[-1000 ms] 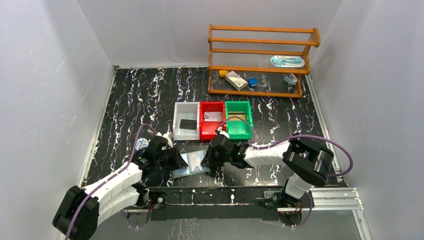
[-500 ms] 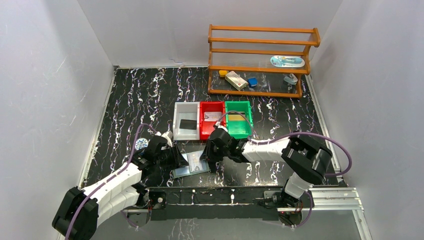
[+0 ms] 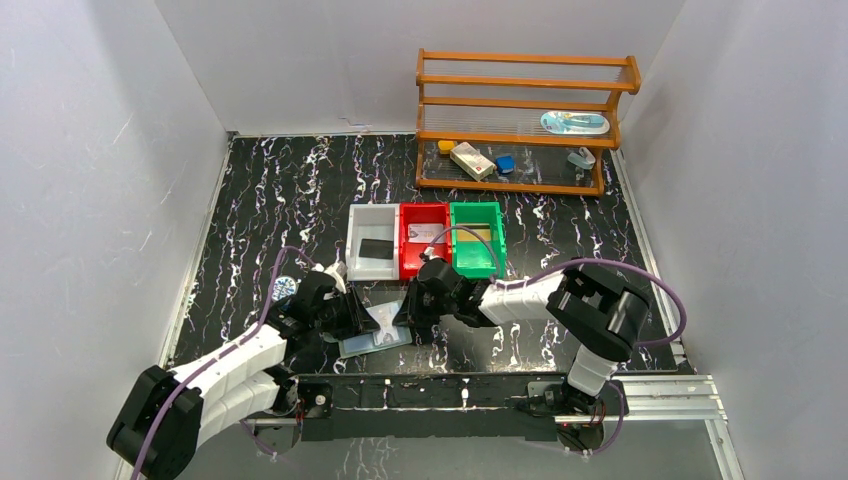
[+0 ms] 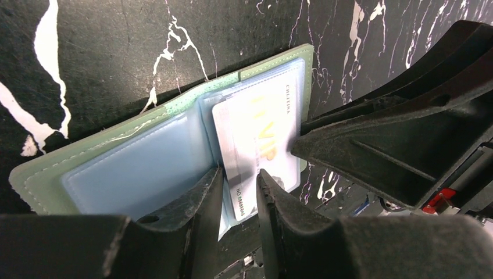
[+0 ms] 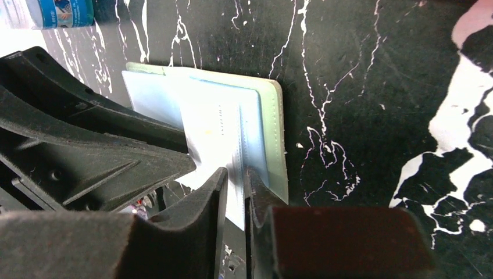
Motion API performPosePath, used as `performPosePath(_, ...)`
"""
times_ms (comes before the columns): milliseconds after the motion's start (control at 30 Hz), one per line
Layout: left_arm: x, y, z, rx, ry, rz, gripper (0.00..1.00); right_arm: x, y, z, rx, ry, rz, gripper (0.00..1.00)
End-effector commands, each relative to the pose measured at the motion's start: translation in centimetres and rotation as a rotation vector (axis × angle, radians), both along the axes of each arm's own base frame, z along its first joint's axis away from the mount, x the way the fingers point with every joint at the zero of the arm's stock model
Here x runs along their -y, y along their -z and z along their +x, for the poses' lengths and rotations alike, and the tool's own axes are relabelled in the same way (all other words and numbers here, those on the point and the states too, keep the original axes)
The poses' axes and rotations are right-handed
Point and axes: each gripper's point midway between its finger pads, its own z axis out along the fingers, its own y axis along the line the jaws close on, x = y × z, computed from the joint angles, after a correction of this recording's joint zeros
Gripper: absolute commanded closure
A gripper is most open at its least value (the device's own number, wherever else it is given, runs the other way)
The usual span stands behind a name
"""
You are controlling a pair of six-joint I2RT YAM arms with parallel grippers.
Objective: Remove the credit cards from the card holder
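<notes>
Open at six o'clock on the black marbled worktop (image 3: 300, 200), the flat grey-green bifold card holder (image 3: 372, 336) sat between left tool (image 4: 239, 177) and right tool (image 5: 235, 174), both narrowed onto its pale printed card (image 4: 256, 139), presumably bracing and extracting; grip unclear.

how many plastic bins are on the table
3, in a row mid-table: white bin on the left, red bin in the middle, green bin on the right. None looks hidden.

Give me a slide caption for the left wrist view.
Left pincer straddles a pale card in the open card holder; right pincer meets the card's edge.
</notes>
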Motion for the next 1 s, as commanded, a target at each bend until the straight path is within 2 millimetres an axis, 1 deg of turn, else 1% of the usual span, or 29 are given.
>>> performPosePath(0, 0.1, 0.9, -1.0, -0.035, 0.006, -0.021, 0.73, -1.5, -2.5, -0.4, 0.008, -0.031, 0.121, 0.76)
performPosePath(100, 0.2, 0.9, -1.0, -0.035, 0.009, -0.028, 0.73, -1.7, -3.1, -0.7, -0.006, -0.038, 0.157, 0.74)
performPosePath(200, 0.2, 0.8, -1.0, -0.036, 0.008, -0.027, 0.73, -1.6, -3.4, -0.5, -0.003, -0.024, 0.157, 0.75)
performPosePath(267, 0.1, 0.8, -1.0, -0.035, 0.008, -0.024, 0.73, -1.5, -3.5, -0.3, 0.008, -0.012, 0.141, 0.79)
performPosePath(333, 0.1, 0.7, -1.0, -0.032, 0.006, -0.022, 0.73, -1.1, -3.8, 0.1, 0.027, 0.003, 0.119, 0.87)
performPosePath(400, 0.1, 0.5, -0.9, -0.025, 0.003, -0.023, 0.73, -0.5, -3.9, 0.4, 0.041, 0.019, 0.063, 0.88)
performPosePath(467, 0.0, 0.3, -0.8, -0.021, 0.003, -0.019, 0.73, -0.1, -4.0, 0.7, 0.053, 0.028, 0.016, 0.84)
performPosePath(533, 0.1, 0.0, -0.7, -0.012, 0.005, -0.018, 0.73, 0.1, -4.0, 0.8, 0.055, 0.027, -0.01, 0.78)
performPosePath(567, 0.1, -0.1, -0.6, -0.009, 0.006, -0.018, 0.73, 0.0, -4.1, 0.8, 0.056, 0.021, -0.013, 0.76)
performPosePath(733, 0.2, -0.5, -0.5, -0.002, 0.014, -0.019, 0.72, 0.0, -3.4, 0.7, 0.037, 0.019, -0.043, 0.69)
performPosePath(767, 0.2, -0.4, -0.5, -0.004, 0.015, -0.019, 0.72, -0.1, -3.5, 0.7, 0.04, 0.016, -0.038, 0.7)
performPosePath(867, 0.3, -0.2, -0.6, -0.011, 0.017, -0.025, 0.72, -0.6, -3.9, 0.5, 0.043, -0.005, -0.004, 0.75)
performPosePath(967, 0.3, -0.1, -0.7, -0.016, 0.012, -0.032, 0.73, -0.8, -4.0, 0.4, 0.038, -0.012, 0.011, 0.84)
